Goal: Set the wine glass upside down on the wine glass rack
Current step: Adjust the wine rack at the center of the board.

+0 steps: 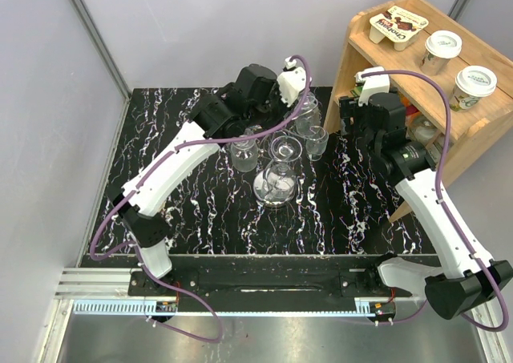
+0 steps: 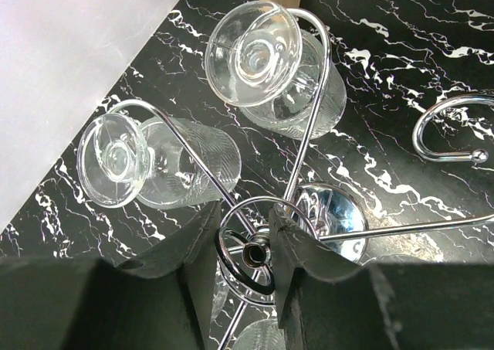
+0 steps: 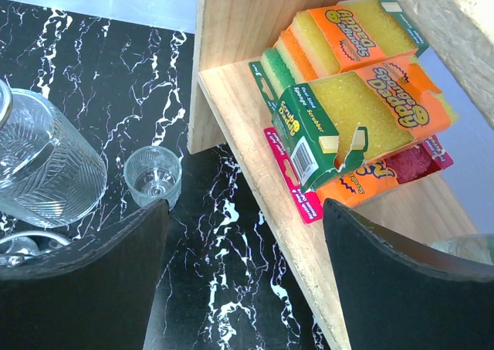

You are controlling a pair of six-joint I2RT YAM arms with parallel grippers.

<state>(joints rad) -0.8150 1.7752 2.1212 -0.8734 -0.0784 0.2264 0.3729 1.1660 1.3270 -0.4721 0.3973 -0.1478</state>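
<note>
The chrome wine glass rack (image 1: 276, 188) stands mid-table, and its disc base (image 2: 333, 211) and curled arms show in the left wrist view. Ribbed wine glasses hang upside down on it: one at the left (image 2: 116, 161), one further off (image 2: 258, 52), and a third partly seen at the bottom edge (image 2: 262, 334). My left gripper (image 2: 245, 217) is closed on the top of the rack's post. A small glass (image 1: 317, 141) stands upright on the table; it also shows in the right wrist view (image 3: 153, 176). My right gripper (image 3: 243, 234) is wide open and empty to the right of this glass.
A wooden shelf unit (image 1: 385, 66) stands at the right rear, with paper cups (image 1: 442, 46) and a snack pack (image 1: 398, 22) on top and sponge packs (image 3: 347, 110) inside. A hanging glass (image 3: 46, 172) is at the left of the right wrist view. Grey walls stand behind and left.
</note>
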